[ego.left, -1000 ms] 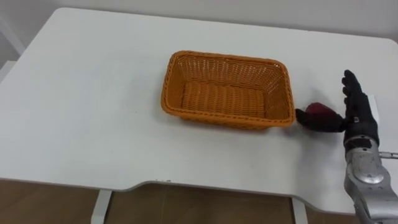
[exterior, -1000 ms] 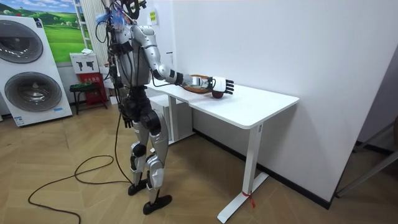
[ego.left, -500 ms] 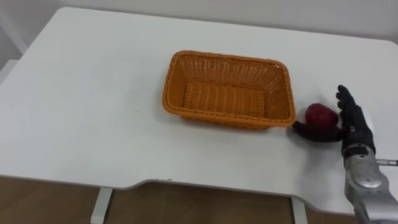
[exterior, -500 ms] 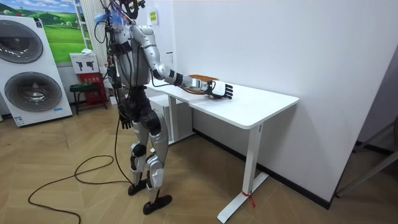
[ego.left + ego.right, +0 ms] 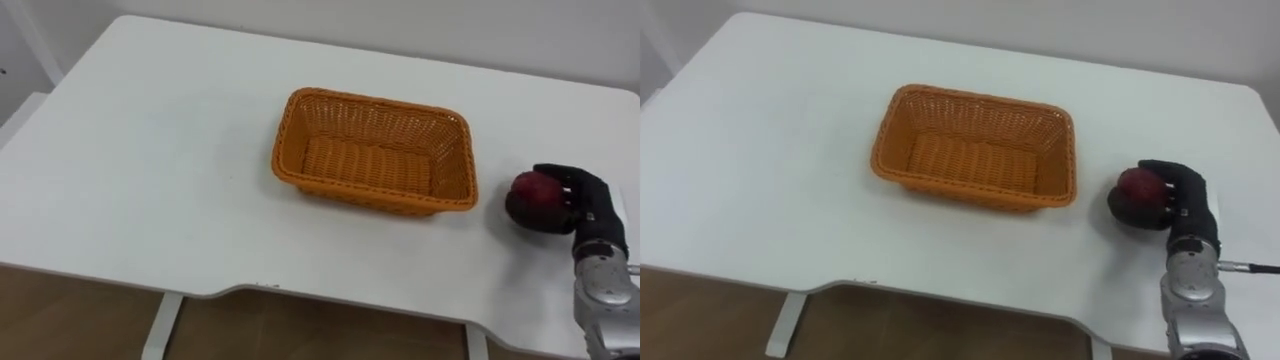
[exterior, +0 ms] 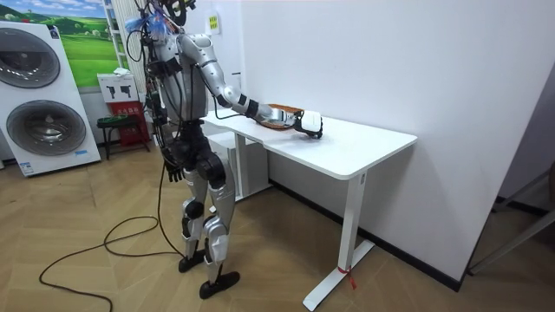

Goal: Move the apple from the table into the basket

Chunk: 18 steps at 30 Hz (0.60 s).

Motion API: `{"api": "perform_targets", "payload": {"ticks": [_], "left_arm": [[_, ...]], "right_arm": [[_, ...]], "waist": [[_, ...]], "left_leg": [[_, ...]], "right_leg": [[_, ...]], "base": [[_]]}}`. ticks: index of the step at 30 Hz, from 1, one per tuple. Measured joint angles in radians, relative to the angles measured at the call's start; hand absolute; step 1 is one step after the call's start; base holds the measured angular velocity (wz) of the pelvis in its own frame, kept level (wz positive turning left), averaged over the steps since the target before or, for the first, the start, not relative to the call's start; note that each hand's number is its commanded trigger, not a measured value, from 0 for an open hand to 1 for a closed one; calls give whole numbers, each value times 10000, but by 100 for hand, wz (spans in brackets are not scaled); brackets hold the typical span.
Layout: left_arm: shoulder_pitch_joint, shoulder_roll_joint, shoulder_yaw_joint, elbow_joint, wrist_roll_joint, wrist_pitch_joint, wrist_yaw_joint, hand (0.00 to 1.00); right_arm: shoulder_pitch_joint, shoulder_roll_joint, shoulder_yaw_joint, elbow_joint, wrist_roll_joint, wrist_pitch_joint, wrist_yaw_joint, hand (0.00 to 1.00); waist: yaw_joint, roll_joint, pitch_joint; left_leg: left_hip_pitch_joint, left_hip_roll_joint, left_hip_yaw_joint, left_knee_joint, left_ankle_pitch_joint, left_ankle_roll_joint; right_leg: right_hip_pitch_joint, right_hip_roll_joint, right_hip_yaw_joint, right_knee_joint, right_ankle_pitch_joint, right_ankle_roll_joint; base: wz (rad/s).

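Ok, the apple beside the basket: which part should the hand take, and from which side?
Take the apple round its broad middle, coming from its right. It is round, seems to rest on the table, and the wall of the basket stands close on its left, so the right side and top look freest. The right hand is curled round it from that side.
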Motion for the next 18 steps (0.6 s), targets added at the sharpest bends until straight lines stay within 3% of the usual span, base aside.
{"api": "perform_targets", "payload": {"ticks": [12, 18], "left_arm": [[-260, -9, 59, 29, 13, -7, 5, 0], [-96, -74, 30, -43, 13, -13, 110, 0]], "right_arm": [[-88, 9, -26, 275, 29, -7, 10, 100], [-28, 105, -24, -71, 226, 110, -279, 100]], "waist": [[15, 46, 25], [-35, 129, 10]], "left_leg": [[154, 16, 10, -85, -21, -21], [139, 15, 16, -73, -24, -23]], "right_leg": [[148, 17, 23, -11, 0, -1], [149, 17, 45, 21, 8, -9]], "base": [[0], [0]]}}
